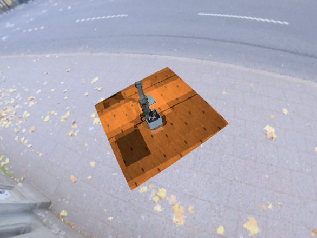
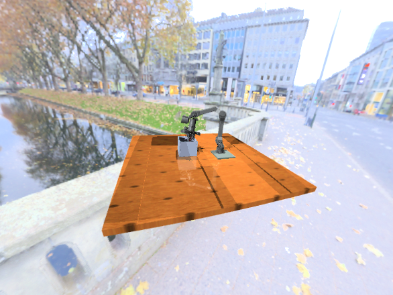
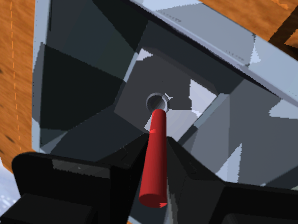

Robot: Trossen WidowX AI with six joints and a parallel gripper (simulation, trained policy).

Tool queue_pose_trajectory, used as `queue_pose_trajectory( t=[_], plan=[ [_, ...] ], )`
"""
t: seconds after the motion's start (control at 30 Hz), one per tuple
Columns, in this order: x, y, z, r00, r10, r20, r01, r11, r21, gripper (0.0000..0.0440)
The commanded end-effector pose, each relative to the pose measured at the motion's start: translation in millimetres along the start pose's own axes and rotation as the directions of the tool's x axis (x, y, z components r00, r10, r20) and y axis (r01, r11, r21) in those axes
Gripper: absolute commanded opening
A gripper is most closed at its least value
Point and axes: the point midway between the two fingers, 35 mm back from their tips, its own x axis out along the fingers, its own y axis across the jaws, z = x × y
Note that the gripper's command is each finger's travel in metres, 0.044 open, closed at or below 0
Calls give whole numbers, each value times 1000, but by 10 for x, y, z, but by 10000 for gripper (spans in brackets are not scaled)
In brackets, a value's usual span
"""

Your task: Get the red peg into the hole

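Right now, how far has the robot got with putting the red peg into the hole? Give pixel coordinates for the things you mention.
Picked up: the red peg (image 3: 154,165) is pinched in the gripper (image 1: 152,117) (image 3: 157,140).

In hand: the gripper holds it over the open grey box (image 1: 155,124) (image 2: 188,149) (image 3: 42,100), its far end appearing near the round hole (image 3: 156,102).

Left: aligning, full insertion and release; the hole looks unfilled.

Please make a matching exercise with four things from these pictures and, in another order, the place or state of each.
1. Red peg
2. Open box
3. Round hole
4. Base plate

A. in the plate at the box's bottom
B. under the arm's foot
C. held between the jaws
D. standing on the wooden table top, grey-walled

Pairs: 1-C, 2-D, 3-A, 4-B
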Motion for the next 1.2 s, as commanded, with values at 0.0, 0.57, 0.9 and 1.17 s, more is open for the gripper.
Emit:
queue_pose_trajectory(
  t=[0.0,0.57,0.9,1.17],
  plan=[
    [108,31,0,1000,4,-20,-4,1000,-26,3],
    [520,4,42,999,-34,-42,29,992,-121,13],
    [758,-117,56,995,-81,-58,71,985,-159,43],
    [943,-246,56,989,-125,-77,109,978,-178,76]
  ],
)
